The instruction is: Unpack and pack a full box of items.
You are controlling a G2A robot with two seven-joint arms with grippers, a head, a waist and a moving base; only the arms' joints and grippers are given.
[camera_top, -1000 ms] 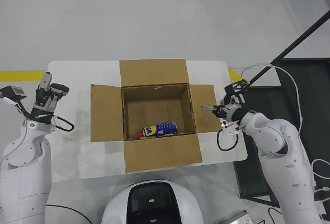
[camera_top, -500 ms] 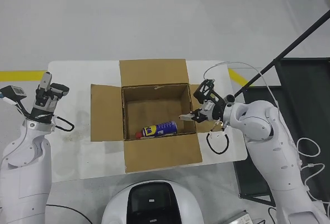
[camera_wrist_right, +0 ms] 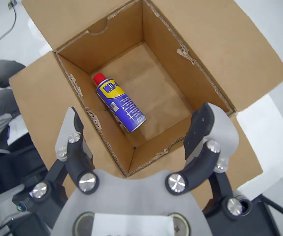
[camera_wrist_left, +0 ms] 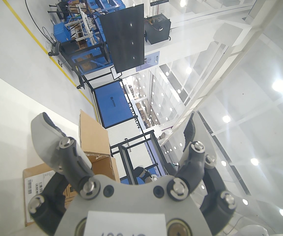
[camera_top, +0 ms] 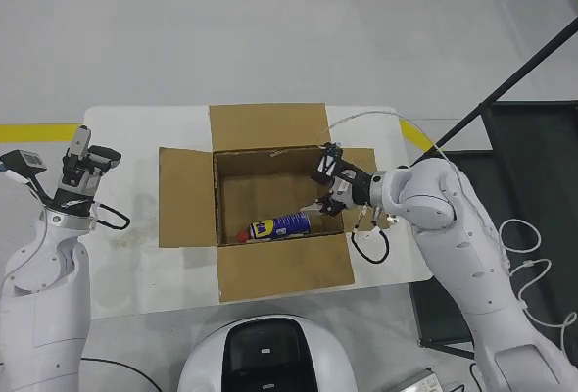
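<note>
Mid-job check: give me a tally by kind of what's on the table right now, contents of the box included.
Cardboard box: 1, flaps open
Spray can: 1, blue with a red cap, lying on its side inside the box
Total: 2

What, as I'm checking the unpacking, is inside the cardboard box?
One red-capped blue spray can lies on its side on the floor of the cardboard box, beside one wall. The remaining floor is bare; only the patch beneath the can is covered.
</note>
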